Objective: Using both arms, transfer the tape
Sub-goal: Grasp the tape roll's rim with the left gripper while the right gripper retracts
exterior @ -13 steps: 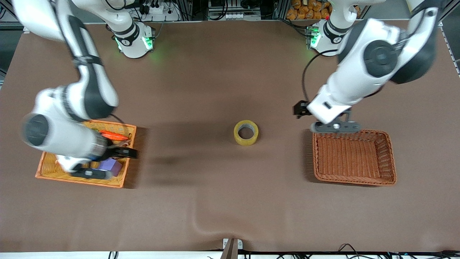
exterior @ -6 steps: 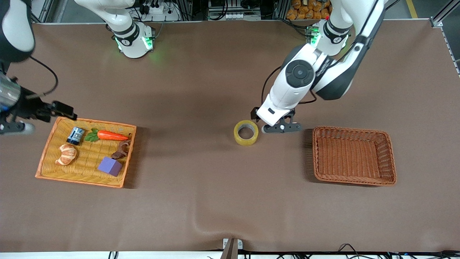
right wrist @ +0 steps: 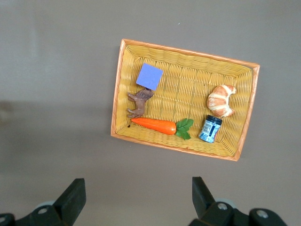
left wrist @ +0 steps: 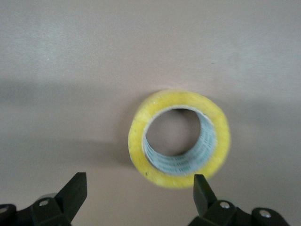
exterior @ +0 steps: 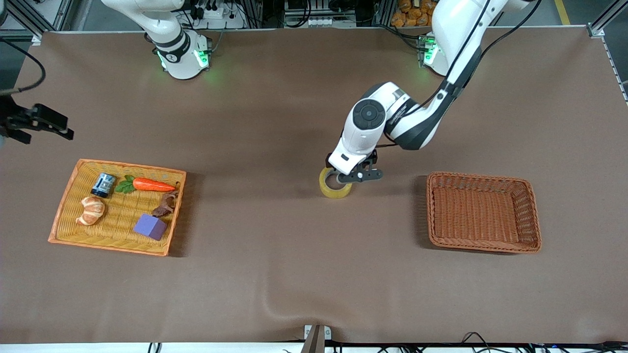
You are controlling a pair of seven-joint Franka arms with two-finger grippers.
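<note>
The tape [exterior: 329,190], a yellowish ring with a grey-white core, lies flat on the brown table near its middle. My left gripper [exterior: 358,175] hangs low over the tape's edge toward the left arm's end. In the left wrist view the tape [left wrist: 178,139] lies just ahead of the open, empty left gripper [left wrist: 139,194], with one fingertip [left wrist: 201,188] at the roll's rim. My right gripper [right wrist: 137,197] is open and empty, high over the table beside the yellow tray. In the front view its black fingers show at the edge.
A yellow wicker tray [exterior: 64,215] toward the right arm's end holds a purple cube [exterior: 150,226], a carrot [exterior: 153,185], a croissant [exterior: 90,210], a small can [exterior: 103,184] and a brown figure [exterior: 165,206]. An empty brown wicker basket [exterior: 483,212] stands toward the left arm's end.
My left arm swung from over the brown basket to the tape and came down beside it. My right arm left the yellow tray and rose toward the table's edge.
</note>
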